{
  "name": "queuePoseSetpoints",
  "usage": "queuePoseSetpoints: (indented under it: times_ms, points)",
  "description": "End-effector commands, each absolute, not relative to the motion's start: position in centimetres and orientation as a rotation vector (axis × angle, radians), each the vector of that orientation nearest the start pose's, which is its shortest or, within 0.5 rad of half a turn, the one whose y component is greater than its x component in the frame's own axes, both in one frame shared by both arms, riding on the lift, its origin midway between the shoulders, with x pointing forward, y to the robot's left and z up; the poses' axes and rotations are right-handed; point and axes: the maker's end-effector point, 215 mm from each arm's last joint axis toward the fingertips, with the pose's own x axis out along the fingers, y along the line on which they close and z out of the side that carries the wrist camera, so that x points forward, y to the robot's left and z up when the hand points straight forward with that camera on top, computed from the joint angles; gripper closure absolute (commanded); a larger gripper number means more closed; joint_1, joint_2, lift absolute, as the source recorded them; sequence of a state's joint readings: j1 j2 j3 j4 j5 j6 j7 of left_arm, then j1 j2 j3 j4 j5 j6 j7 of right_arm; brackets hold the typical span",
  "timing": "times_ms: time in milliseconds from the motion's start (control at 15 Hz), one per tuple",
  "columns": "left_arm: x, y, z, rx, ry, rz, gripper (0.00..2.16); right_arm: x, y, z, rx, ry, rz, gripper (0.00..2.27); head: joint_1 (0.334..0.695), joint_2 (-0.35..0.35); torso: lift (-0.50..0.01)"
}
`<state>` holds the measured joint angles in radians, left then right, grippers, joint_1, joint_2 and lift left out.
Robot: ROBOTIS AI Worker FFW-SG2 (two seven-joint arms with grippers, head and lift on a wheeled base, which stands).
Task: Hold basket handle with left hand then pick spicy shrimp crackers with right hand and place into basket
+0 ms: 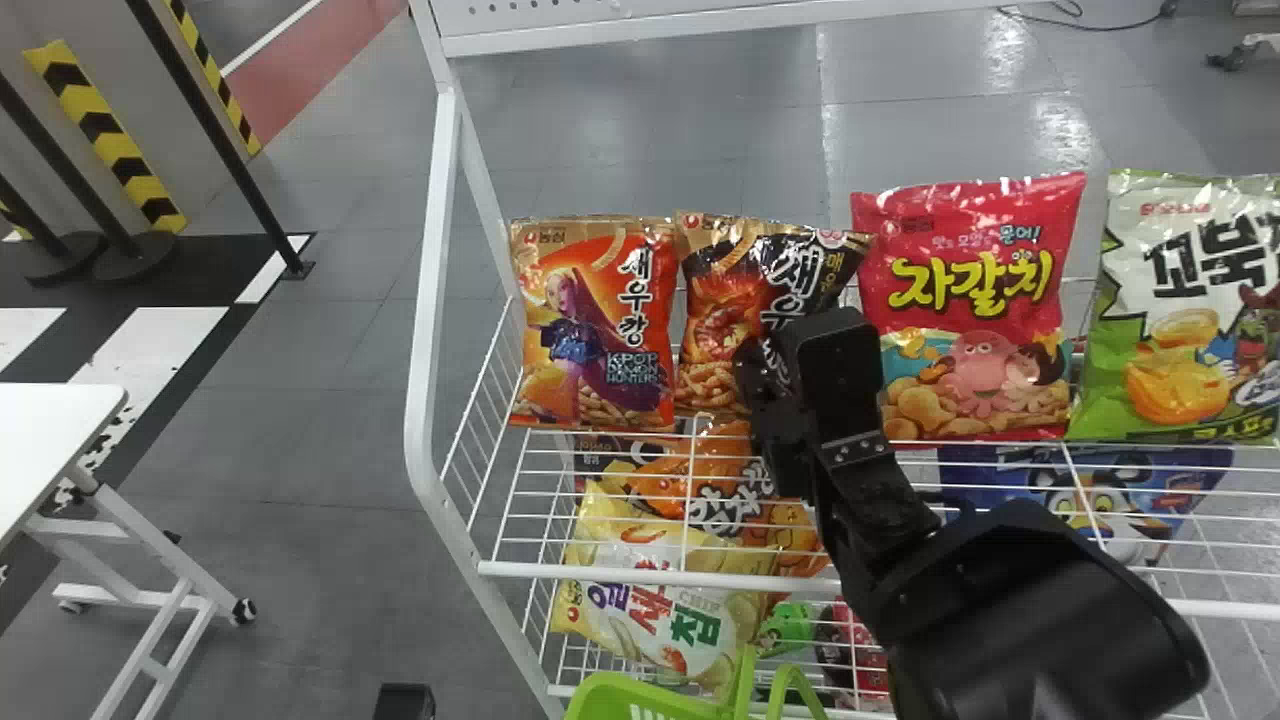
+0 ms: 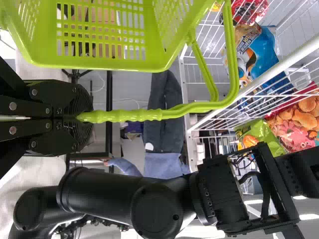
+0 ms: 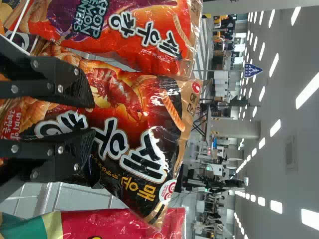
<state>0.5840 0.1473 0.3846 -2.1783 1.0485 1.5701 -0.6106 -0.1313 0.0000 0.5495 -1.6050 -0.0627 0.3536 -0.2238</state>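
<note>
Matte black arms show rounded joint housings, silver screws, dark cables.

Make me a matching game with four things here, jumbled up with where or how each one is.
Things
1. Left gripper
2. Right gripper
3. Basket
4. Octopus snack bag

Places, colours and states
a. Lime green
b. Up at the spicy shrimp crackers
c. Standing to the right of the spicy shrimp crackers, in the head view
d. Closed on the handle

Right pairs: 1-d, 2-b, 3-a, 4-c
</note>
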Motion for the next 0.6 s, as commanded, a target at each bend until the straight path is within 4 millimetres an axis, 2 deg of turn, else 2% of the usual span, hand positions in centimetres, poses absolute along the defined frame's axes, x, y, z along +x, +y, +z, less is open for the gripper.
queuePoseSetpoints:
  times_ms: [0, 67, 333, 533]
  points:
    - [18.5, 9.8, -40.1, -1.086, 1.105, -0.888, 1.90, 56.3, 4.1, -35.4, -0.068, 0.176, 0.331, 1.84, 0.695, 0.208, -0.037]
    - [18.6, 9.8, -40.1, -1.085, 1.104, -0.886, 1.89, 56.0, 4.0, -35.2, -0.059, 0.168, 0.329, 1.95, 0.695, 0.208, -0.037]
    - [18.7, 9.7, -40.2, -1.079, 1.104, -0.886, 1.90, 54.1, 4.6, -33.1, 0.000, 0.153, 0.341, 1.95, 0.695, 0.214, -0.037]
    - [18.9, 9.4, -40.5, -1.065, 1.110, -0.882, 1.90, 51.4, 5.1, -30.4, 0.078, 0.149, 0.361, 1.95, 0.695, 0.223, -0.037]
